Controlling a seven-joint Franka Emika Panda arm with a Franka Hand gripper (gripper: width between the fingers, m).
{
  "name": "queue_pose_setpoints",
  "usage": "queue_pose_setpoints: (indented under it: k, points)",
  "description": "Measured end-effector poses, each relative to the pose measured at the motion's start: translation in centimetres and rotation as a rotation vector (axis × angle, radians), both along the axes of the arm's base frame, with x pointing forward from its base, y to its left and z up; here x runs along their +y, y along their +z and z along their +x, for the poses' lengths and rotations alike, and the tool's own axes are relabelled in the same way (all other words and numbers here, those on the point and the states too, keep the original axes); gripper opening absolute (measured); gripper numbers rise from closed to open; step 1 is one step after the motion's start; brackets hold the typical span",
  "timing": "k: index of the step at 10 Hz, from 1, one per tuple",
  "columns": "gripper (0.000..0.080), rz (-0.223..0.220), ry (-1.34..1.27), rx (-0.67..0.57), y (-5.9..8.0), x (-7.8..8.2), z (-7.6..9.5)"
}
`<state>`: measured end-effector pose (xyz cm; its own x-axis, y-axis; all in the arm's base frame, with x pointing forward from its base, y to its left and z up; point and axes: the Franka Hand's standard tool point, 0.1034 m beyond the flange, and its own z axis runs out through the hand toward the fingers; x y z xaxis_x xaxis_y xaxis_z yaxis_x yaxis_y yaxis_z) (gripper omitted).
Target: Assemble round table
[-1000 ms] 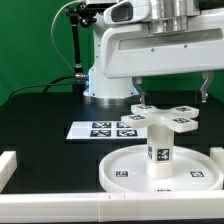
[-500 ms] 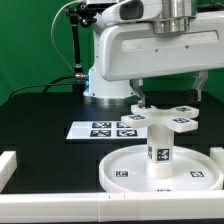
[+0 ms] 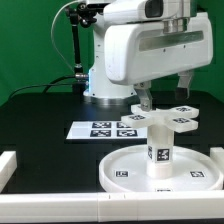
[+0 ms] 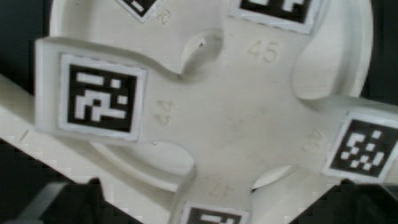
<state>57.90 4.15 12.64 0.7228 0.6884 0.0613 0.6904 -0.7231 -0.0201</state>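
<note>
Green backdrop behind your black table [image 3: 40, 110], round disc [image 3: 125, 170] near the front, cylinder leg [image 3: 158, 150] upright on it, cross-shaped foot piece [image 3: 165, 118] on top, your fingers [image 3: 165, 96] spread wide just above the foot, holding nothing, marker board [image 3: 100, 129] behind.

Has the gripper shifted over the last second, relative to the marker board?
Yes. The gripper has moved toward the exterior view's left, nearer the marker board.

Robotics lab (green backdrop [image 3: 30, 40], tagged parts)

White glossy rounded arm [image 3: 150, 50], dark grey hand [image 3: 166, 97] fingers, black cable [image 3: 77, 45] behind
</note>
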Motion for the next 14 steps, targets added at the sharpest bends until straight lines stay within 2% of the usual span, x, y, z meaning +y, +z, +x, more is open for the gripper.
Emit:
queue_pose_setpoints:
  k: [4, 7, 14]
  points:
    - [0.0649, -0.025, 0.321, -0.032, -0.6, 0.0, -0.5]
    - [0.0649, -0.063, 0.557, -0.023, -0.9, -0.3, -0.9]
    - [0.0649, -0.062, 0.544, -0.001, -2.2, -0.6, -1.4]
